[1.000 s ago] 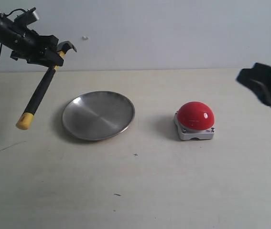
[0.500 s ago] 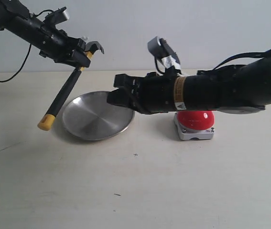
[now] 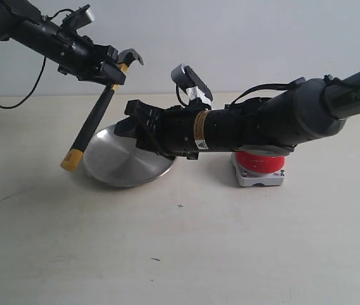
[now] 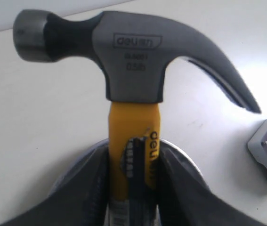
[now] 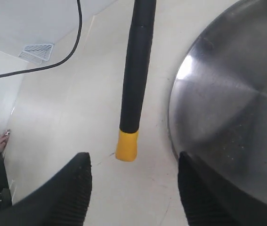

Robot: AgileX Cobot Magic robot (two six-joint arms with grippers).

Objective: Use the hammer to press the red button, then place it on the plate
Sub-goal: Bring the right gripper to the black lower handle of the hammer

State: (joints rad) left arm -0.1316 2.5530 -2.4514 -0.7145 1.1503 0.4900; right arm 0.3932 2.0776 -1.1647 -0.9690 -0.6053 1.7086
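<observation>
My left gripper (image 3: 111, 68) is shut on the yellow neck of the hammer (image 3: 94, 121), just below its dark claw head (image 4: 133, 52). The black handle slants down, and its yellow end (image 3: 70, 160) hangs just left of the silver plate (image 3: 119, 168). My right arm reaches across from the right, low over the plate. Its gripper (image 3: 124, 121) is open and empty, pointing toward the handle's yellow end (image 5: 126, 145). The handle is still ahead of the fingertips (image 5: 72, 193), not between them. The red button (image 3: 259, 162) on its grey base (image 3: 259, 178) is partly hidden behind the right arm.
The light tabletop (image 3: 180, 241) stretches in front of the plate and the button. A black cable (image 3: 2, 101) trails from the left arm at the back left. A plain pale wall (image 3: 243, 38) closes the back.
My right arm has swept in from the far right, past the button, to above the plate, and its jaws have opened. My left gripper has carried the hammer a little to the right.
</observation>
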